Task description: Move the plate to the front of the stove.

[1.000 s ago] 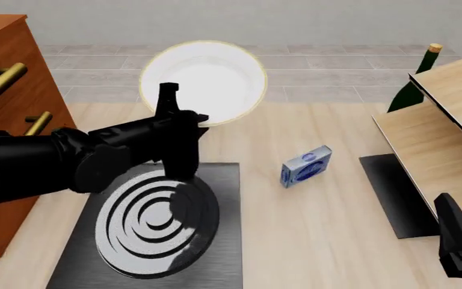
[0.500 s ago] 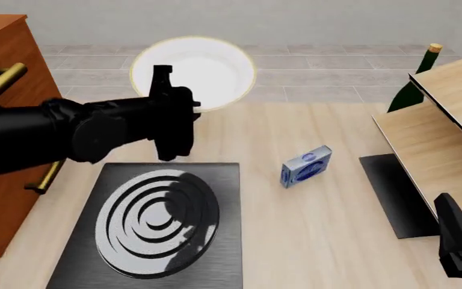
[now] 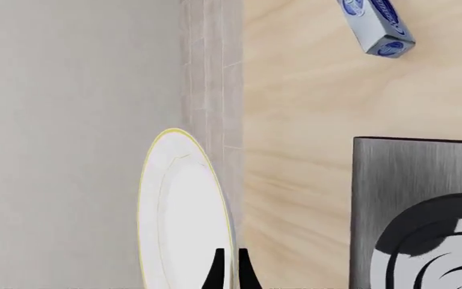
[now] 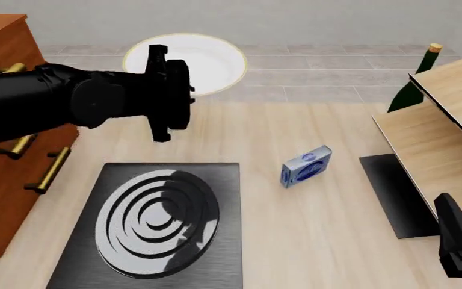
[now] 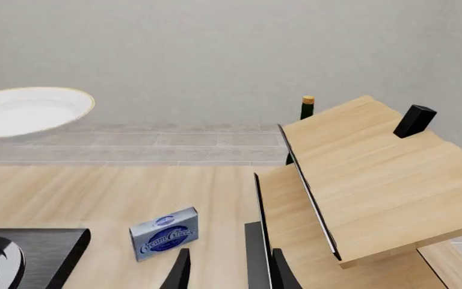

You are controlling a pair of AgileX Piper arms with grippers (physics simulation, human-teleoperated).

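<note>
Plate, large, round, white, thin yellow-gold rim (image 4: 207, 63): held up off the light wooden table (image 4: 311, 229), lifted above its far edge, in front of the grey wall. Gripped at the near-left rim by the black left gripper (image 4: 159, 60), jaws narrowed down onto the rim. Seen edge-on in the left wrist view (image 3: 181, 211), with both black fingertips (image 3: 215, 274) pinching close together at the rim.

Flat black rectangular stove (image 4: 215, 180) with grey and black ringed burner disc (image 4: 157, 223): lay on the near-left part of the table, well apart from the plate, which hung beyond its far side.

Small blue and white box (image 4: 307, 166): stood on the table just right of the stove's far corner.

Black right gripper (image 4: 459, 241): sat low at the near-right corner of the front view; fingers (image 5: 178, 274) stood apart in the right wrist view, holding nothing.

Light wooden shelf unit (image 4: 447, 132) at right, narrow plain black mat (image 4: 391, 192) beneath it, dark green bottle with a gold cap (image 4: 420, 75) behind it. Brown wooden drawer cabinet with brass handles (image 4: 6, 162) at left.
</note>
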